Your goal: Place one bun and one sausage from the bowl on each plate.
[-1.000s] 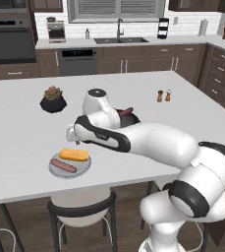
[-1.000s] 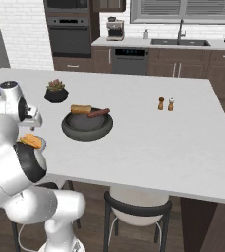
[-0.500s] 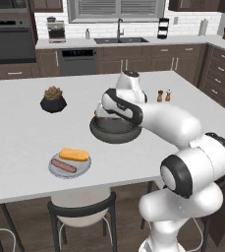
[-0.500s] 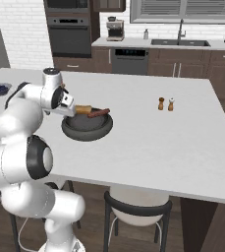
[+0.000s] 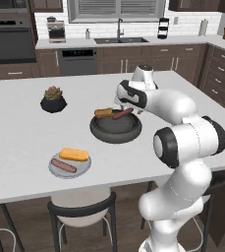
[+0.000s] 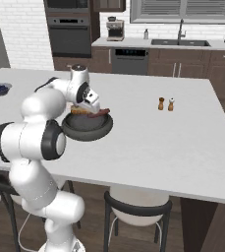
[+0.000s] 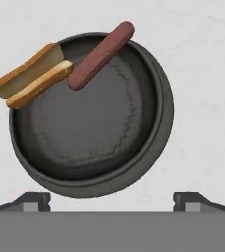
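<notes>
While we look down over the white stone counter (image 5: 20, 142), we find the wide, shallow, dark grey-black bowl (image 5: 116, 129) near its middle, and we take that bowl as our landmark. One oblong golden-orange bun (image 7: 31, 77) and one slim reddish-brown sausage (image 7: 100, 48) lie side by side against the bowl's far rim, both overhanging the edge a little, so they appear to rest propped on the sloping wall rather than flat on the bottom.

Hovering just above the bowl is our end effector (image 5: 124, 102), its two fingers spread wide with nothing between them; we judge it is poised there to come down on one of the two items left inside.

Nearer the stools than the bowl, and to its left, a round pale grey plate (image 5: 70, 166) already carries its own bun (image 5: 74, 154) and sausage (image 5: 64, 165), lying side by side, so that share of the task looks done. Beyond the bowl and to its left stands a small black plant pot (image 5: 53, 100). Well to the bowl's right stand two small brown shakers (image 6: 165, 104).
</notes>
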Controlling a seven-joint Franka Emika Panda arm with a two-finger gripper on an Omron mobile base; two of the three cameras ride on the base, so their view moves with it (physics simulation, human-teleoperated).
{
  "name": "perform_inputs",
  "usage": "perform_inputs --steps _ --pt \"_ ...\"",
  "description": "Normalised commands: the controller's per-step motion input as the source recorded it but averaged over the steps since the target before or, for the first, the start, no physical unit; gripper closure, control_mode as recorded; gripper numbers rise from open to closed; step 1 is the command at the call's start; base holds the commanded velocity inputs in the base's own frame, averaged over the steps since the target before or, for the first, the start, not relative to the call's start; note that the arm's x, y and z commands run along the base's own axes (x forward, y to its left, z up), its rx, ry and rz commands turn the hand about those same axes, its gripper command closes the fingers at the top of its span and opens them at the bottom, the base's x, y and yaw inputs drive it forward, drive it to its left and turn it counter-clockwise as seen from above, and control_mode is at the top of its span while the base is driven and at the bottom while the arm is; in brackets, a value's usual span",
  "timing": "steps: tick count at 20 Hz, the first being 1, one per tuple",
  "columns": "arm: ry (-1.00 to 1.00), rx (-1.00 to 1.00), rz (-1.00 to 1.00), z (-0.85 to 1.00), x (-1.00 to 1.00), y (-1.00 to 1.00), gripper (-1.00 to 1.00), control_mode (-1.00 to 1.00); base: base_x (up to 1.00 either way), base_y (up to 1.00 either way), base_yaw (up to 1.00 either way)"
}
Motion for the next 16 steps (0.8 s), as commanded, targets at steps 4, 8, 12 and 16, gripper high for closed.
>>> perform_inputs --steps 4,8,12,16 --pt "0.00 0.02 -0.29 -0.39 0.71 -0.19 -1.00 -1.00 0.00 0.00 0.00" --pt "0.00 0.02 -0.24 -0.41 0.43 -0.02 -1.00 -1.00 0.00 0.00 0.00" --pt "0.03 0.04 -0.23 -0.35 0.56 -0.05 -1.00 -1.00 0.00 0.00 0.00" --pt "0.05 0.05 -0.18 -0.23 0.69 -0.21 -1.00 -1.00 0.00 0.00 0.00"
